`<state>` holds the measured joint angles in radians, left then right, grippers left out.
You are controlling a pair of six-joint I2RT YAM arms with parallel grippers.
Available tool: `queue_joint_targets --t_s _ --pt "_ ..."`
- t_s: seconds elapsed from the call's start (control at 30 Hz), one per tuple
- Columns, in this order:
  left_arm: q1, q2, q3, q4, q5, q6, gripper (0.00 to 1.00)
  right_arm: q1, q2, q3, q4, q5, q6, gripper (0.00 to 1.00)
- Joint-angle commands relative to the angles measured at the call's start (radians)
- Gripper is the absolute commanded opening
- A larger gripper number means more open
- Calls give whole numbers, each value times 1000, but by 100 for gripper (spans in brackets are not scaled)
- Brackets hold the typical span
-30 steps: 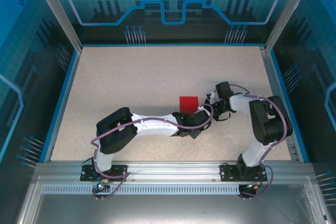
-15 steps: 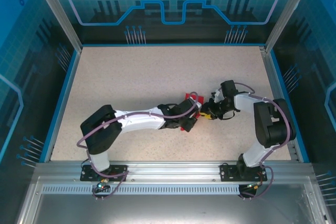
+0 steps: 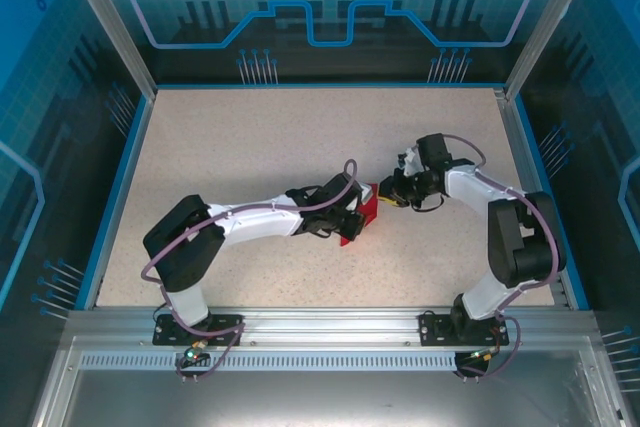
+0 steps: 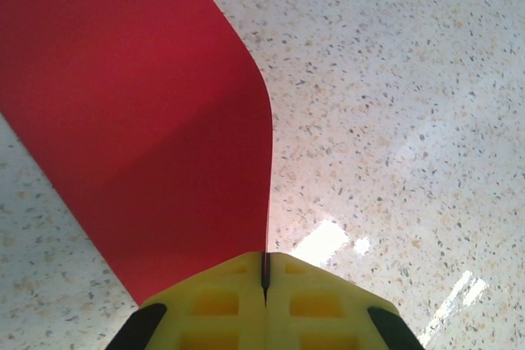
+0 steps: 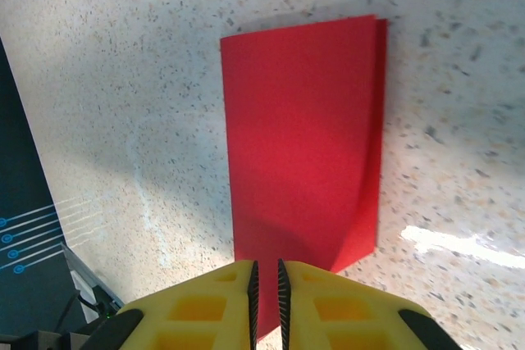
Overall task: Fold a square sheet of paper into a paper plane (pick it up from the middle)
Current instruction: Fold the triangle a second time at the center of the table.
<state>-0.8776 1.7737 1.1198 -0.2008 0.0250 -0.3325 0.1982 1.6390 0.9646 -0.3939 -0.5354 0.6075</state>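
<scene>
so the red sheet of paper (image 3: pixel 367 215) is sitting a bit right of the middle of the desk (image 3: pixel 250 137), slightly closer to the near edge than the far one. It's bent over on itself; in the right wrist view (image 5: pixel 303 137) two layers line up along one side. From the left wrist camera the sheet (image 4: pixel 139 104) curves up off the speckled top.

left gripper (image 4: pixel 264 258) has its yellow jaws pressed tight together right on the paper's edge. From above, that gripper (image 3: pixel 352 223) and its wrist cover part of the sheet.

right gripper (image 3: pixel 386 193) comes at it from the opposite side, just beside the paper. Its jaws (image 5: pixel 265 266) are nearly together with a thin slit between them, and the sheet's edge runs right up to them, but I can't tell if it's actually pinched.

around it: blue rim (image 3: pixel 118 197) round the desk, purple cables (image 3: pixel 300 205) looping along both arms, metal rail (image 3: pixel 330 325) at the near edge
</scene>
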Motion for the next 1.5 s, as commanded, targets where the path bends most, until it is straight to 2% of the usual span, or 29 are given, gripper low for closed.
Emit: queue_joint_targets --t_s 0.0,0.33,0.77,1.47 --pt "18 -3 -7 -7 42 -18 0 37 40 51 -33 16 -20 17" --pt "40 16 1 -17 70 -20 1 70 225 172 -72 67 -41 13" --pt "96 64 2 -8 121 -30 1 70 344 239 -142 163 -120 12" --pt "144 119 47 -19 147 36 4 76 366 239 -143 169 -128 13"
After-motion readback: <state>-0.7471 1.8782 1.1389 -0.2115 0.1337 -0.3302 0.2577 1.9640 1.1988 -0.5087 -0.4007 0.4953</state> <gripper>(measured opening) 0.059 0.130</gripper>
